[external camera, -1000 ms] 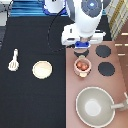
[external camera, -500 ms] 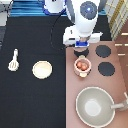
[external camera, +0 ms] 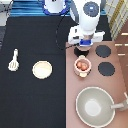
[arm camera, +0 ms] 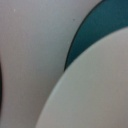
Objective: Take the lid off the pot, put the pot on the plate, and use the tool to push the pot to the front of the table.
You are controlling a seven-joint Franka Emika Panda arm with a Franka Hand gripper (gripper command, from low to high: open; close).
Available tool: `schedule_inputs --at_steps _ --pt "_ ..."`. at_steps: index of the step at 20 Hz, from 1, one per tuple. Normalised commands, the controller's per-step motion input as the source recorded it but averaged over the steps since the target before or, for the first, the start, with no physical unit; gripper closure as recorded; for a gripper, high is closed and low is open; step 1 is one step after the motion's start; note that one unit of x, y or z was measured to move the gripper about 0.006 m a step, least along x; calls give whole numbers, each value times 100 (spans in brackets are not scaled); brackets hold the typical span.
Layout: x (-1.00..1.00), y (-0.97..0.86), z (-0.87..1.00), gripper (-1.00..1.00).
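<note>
Hovering over the stove (external camera: 97,75), the gripper (external camera: 82,50) sits just above the pot (external camera: 82,65) toward the exterior view's top; its claw is together. Compared with a second ago, the arm has shifted slightly, while the pot has not moved. The pot stands open, reddish pieces showing inside, and its lid is held in the gripper. The plate (external camera: 42,69) and the tool (external camera: 13,60) lie well apart on the table (external camera: 35,100), apparently untouched.
</note>
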Motion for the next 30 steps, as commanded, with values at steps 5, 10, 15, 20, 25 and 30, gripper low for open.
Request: schedule_inputs --at_steps 5,10,15,20,25,30 --pt "42 -27 0 -100" --pt "-32 13 35 -100" --pt "-1 28 90 -100" --pt "66 7 98 -100" --pt "84 0 78 -100" --pt "84 -6 54 -100"
